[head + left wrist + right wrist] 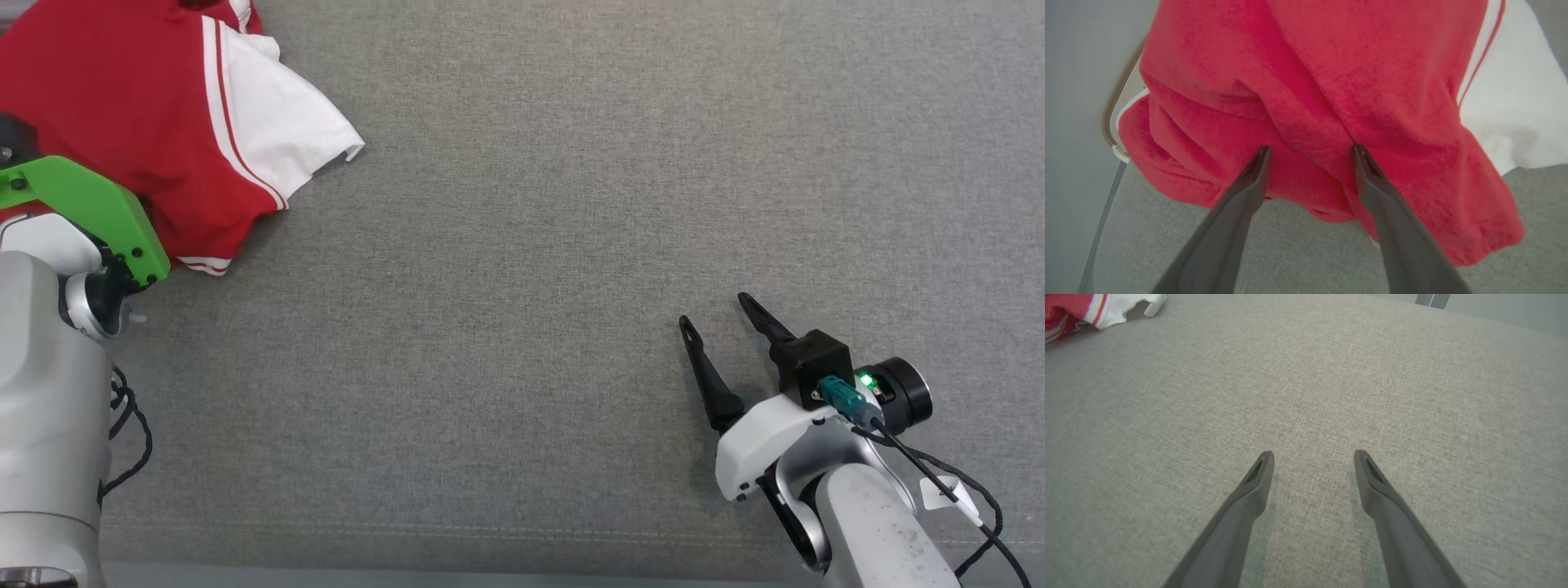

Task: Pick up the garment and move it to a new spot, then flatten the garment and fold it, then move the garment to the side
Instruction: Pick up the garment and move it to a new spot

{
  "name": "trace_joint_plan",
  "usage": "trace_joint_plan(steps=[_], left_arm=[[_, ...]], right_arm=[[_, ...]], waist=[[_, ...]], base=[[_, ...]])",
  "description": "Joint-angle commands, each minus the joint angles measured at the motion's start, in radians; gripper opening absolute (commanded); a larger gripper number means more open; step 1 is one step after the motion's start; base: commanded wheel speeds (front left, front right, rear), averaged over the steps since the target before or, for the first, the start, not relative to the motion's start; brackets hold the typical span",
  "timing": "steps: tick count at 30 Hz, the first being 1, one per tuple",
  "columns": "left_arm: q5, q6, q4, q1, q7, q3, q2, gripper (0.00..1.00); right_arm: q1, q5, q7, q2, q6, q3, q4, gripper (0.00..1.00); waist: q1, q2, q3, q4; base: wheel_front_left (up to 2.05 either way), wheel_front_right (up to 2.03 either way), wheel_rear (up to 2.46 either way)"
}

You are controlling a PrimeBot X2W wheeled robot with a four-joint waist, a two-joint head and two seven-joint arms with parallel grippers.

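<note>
Fingers [1241, 204] of the left gripper [1311, 148] are held apart over the crumpled red-and-white fabric garment [1331, 81]; pickup is judged pending, closure on a fold being required.

head cam looks pretty much straight down on the grey worktop [531, 245] from up high. left wrist cam sits right up close over the shirt [1331, 81], peering along its fingers [1241, 204]. right wrist cam skims low across the worktop, same shirt far off at its top left.
</note>
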Motion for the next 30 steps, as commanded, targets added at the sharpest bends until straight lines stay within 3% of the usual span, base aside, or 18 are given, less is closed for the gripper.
trace_joint_plan(steps=[1, 4, 5, 6, 8, 15, 23, 30], left_arm=[[0.004, 0.005, 0.006, -0.012, 0.003, -0.001, 0.014, 1.0], [-0.002, 0.018, 0.018, -0.014, -0.015, 0.004, 0.009, 1.0], [0.002, 0.022, 0.021, -0.012, -0.016, -0.001, 0.008, 0.71], [0.005, 0.025, 0.02, -0.012, -0.024, -0.003, 0.008, 0.36], [0.013, 0.023, 0.02, -0.011, -0.039, -0.012, 0.01, 0.0], [0.02, 0.028, 0.006, 0.0, -0.13, -0.019, -0.002, 0.0], [0.048, -0.002, -0.051, -0.041, -0.208, -0.06, -0.011, 0.0], [0.092, -0.04, -0.158, -0.105, -0.247, -0.134, -0.045, 0.0]], right_arm=[[0.01, -0.009, 0.003, -0.003, 0.0, -0.003, -0.008, 1.0], [0.015, -0.01, 0.004, -0.003, 0.0, -0.005, -0.014, 1.0], [0.016, -0.008, 0.005, -0.003, 0.0, -0.003, -0.015, 1.0], [0.018, -0.006, 0.005, -0.003, 0.0, -0.002, -0.014, 1.0], [0.021, -0.001, 0.005, -0.003, 0.0, 0.003, -0.01, 1.0], [0.033, 0.02, -0.002, -0.003, 0.0, 0.026, 0.028, 1.0], [0.064, 0.065, -0.027, -0.003, 0.0, 0.024, 0.077, 1.0], [0.093, 0.095, -0.047, -0.003, 0.0, 0.01, 0.109, 1.0]], waist=[[-0.0001, 0.0, 0.02, -0.019], [-0.0001, 0.0, 0.021, -0.018], [-0.0001, 0.0, 0.019, -0.017], [-0.0001, 0.0, 0.017, -0.016], [-0.0001, 0.0, 0.008, -0.013], [-0.0001, 0.0, -0.062, -0.007], [-0.0001, 0.0, -0.187, -0.019], [-0.0001, 0.0, -0.261, -0.07]], base=[[0.0, 0.0, 0.0], [0.0, 0.0, 0.0], [0.0, 0.0, 0.0], [0.0, 0.0, 0.0], [0.0, 0.0, 0.0], [0.0, 0.0, 0.0], [0.0, 0.0, 0.0], [0.0, 0.0, 0.0]])
